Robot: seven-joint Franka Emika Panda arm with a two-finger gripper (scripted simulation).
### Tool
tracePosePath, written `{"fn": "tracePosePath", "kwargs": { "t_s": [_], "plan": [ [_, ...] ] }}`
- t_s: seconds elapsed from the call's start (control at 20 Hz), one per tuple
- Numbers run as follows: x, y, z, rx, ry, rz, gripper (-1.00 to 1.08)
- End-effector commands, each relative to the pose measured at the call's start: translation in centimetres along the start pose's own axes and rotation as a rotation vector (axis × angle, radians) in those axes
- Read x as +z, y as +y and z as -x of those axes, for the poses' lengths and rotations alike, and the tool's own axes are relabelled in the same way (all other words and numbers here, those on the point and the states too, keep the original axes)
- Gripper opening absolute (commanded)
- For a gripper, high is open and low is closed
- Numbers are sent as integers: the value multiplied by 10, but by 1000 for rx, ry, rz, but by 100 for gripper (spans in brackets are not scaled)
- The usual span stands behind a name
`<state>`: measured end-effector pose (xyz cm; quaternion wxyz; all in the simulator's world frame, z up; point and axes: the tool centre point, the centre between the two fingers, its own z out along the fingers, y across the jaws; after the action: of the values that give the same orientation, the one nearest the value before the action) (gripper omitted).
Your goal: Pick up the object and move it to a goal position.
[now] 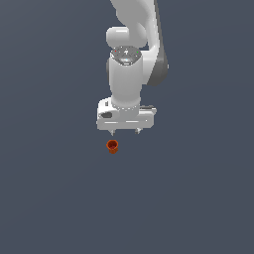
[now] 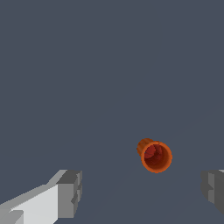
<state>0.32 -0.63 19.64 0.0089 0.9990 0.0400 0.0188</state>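
The exterior view looks from a distance at the front of the white, rounded robot arm, taking in its pale gripper and the plain dark grey ground. The wrist view looks out past both grey fingertips (much nearer). Both views share the tiny orange-red hollow cup.

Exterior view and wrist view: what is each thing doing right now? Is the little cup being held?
orange-red cup: not held, standing free on the grey surface, hollow top open and empty.
end effector: open, fingers spread wide, holding nothing, apart from the cup.
fingers: none touching the cup; in the wrist view it shows between them.
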Motion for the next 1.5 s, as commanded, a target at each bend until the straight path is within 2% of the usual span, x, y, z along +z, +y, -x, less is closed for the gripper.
{"fn": "tracePosePath", "kwargs": {
  "t_s": [0.0, 0.3, 0.9, 1.45],
  "plan": [
    [3, 1, 1, 8, -2, -1, 100],
    [25, 13, 5, 88, -9, -7, 100],
    [98, 55, 29, 368, -37, -13, 100],
    [113, 60, 34, 403, -41, -11, 100]
  ]
}}
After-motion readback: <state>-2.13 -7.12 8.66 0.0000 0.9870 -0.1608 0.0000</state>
